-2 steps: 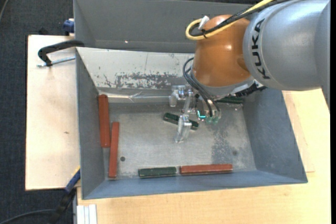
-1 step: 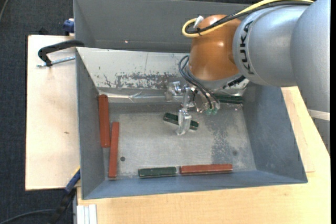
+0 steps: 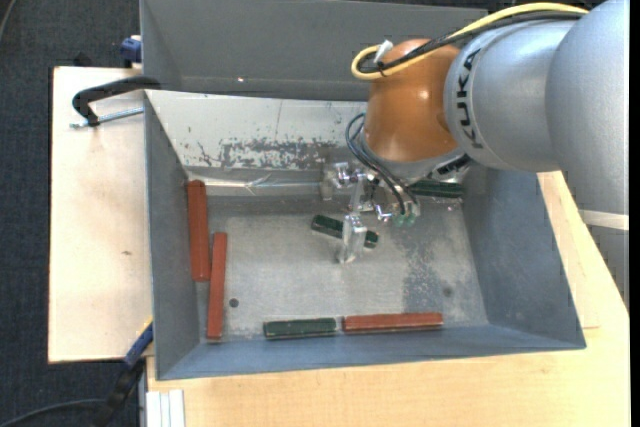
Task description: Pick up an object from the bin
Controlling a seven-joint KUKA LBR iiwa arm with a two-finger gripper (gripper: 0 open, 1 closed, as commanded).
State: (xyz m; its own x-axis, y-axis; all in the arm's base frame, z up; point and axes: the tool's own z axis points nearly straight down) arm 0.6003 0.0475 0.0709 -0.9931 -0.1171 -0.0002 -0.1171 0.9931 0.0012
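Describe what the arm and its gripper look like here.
The arm is thick, rounded and silver-grey, with dark KUKA lettering on its last section. A smooth, dome-shaped orange cover caps the wrist. A yellow cable runs over the top of the arm and loops at the cover; thin dark wires hang below it. The gripper is small, of bare shiny metal.

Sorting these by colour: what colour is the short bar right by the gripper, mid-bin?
The short bar is dark green, clearest in the camera view.
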